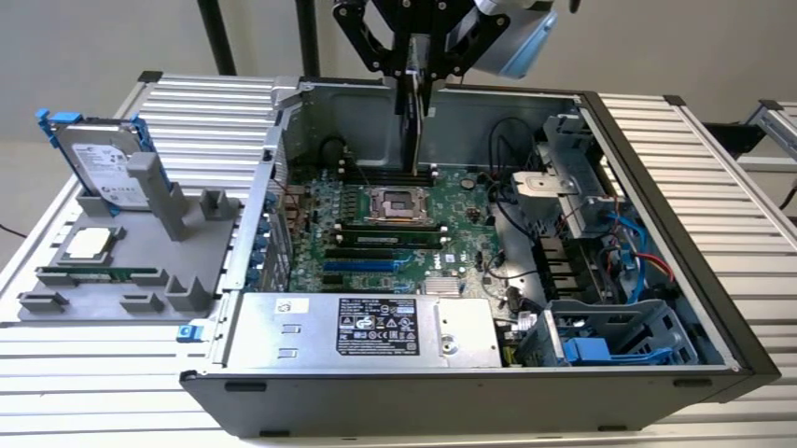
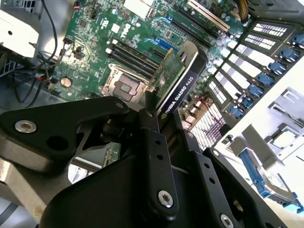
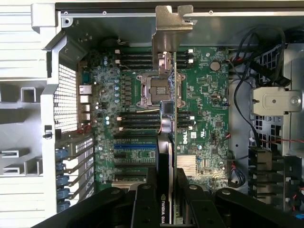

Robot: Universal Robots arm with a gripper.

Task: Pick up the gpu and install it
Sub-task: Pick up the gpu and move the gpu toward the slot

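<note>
My gripper hangs over the open computer case, shut on the gpu. The card hangs edge-down above the motherboard, near the processor socket and clear of the board. In the second wrist view the gpu shows its green board and black cooler between my black fingers. In the first wrist view the gpu is seen edge-on, its silver end bracket toward the case's back wall. The expansion slots lie beside it.
A grey fixture on the exterior view's left carries a hard drive, a processor chip and a memory stick. Inside the case stand the power supply, loose cables and a blue drive cage.
</note>
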